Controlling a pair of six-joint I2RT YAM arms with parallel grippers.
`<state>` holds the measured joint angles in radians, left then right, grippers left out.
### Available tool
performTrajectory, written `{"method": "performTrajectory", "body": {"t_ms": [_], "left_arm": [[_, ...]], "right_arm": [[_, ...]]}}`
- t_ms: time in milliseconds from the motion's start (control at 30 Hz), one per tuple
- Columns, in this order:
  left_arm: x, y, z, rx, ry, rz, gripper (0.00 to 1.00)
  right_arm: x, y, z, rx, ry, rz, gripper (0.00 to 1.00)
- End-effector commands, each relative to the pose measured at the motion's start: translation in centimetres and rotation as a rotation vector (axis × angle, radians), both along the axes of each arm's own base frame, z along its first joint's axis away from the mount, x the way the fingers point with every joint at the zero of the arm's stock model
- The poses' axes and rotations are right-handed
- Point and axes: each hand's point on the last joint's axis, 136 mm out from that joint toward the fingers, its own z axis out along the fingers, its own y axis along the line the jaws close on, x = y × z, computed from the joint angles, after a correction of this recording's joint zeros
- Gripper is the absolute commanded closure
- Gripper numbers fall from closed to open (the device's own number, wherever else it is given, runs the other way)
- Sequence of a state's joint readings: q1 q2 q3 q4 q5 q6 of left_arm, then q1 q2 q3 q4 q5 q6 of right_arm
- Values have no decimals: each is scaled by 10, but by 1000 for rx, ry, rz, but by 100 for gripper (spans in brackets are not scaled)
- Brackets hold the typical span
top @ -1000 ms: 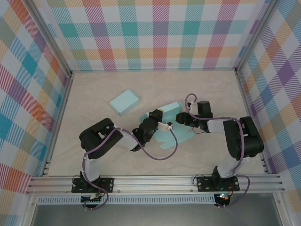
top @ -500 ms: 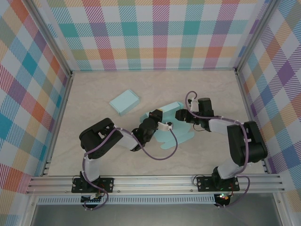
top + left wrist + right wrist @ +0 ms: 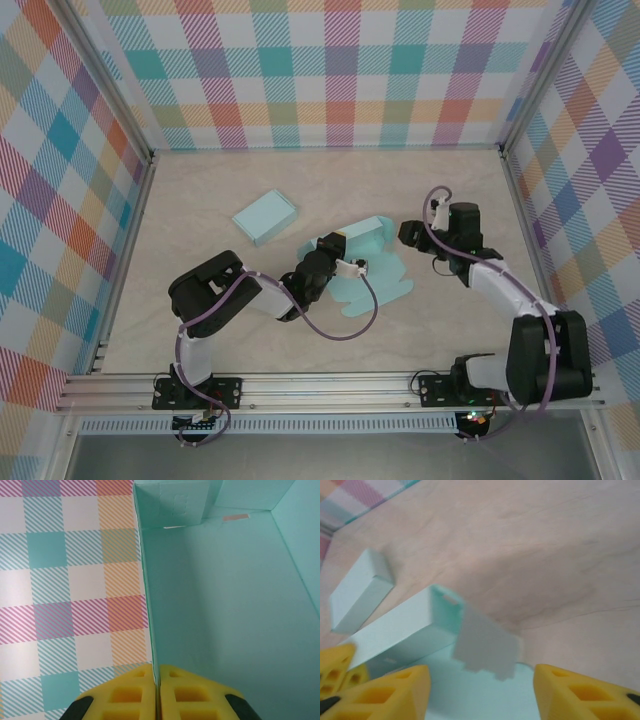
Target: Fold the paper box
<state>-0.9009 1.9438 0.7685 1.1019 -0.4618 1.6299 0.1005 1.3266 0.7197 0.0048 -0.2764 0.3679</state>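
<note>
The half-folded paper box (image 3: 372, 278) lay in the middle of the tabletop (image 3: 200, 330), long axis from 8 to 2 o'clock, one wall pinched between the left fingers (image 3: 125, 696), its end flap (image 3: 487, 647) near, at 9 o'clock from the spread right fingers (image 3: 385, 690).

On the table (image 3: 200, 190), the half-folded paper box (image 3: 372, 268) lay near the middle. A closed box (image 3: 265, 217) sat behind and to its left, apart. The left gripper (image 3: 156, 690) clamped one upright wall of the paper box. The right gripper (image 3: 408, 234) hung just right of it, jaws apart.
</note>
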Motion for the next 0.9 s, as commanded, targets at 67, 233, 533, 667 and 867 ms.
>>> {"method": "performTrajectory", "body": {"t_ms": [67, 233, 533, 667, 867], "left_arm": [[-6, 3, -21, 90, 36, -21, 91], [-5, 3, -20, 90, 32, -18, 91], [-3, 1, -23, 98, 33, -15, 91], [-2, 0, -23, 101, 33, -15, 91], [-3, 0, -22, 100, 33, -20, 91]], "right_arm": [[25, -5, -27, -22, 89, 23, 48], [39, 12, -39, 37, 92, 113, 47], [18, 45, -44, 55, 79, 226, 46], [10, 51, -47, 61, 67, 240, 45], [12, 62, -49, 69, 52, 277, 45]]}}
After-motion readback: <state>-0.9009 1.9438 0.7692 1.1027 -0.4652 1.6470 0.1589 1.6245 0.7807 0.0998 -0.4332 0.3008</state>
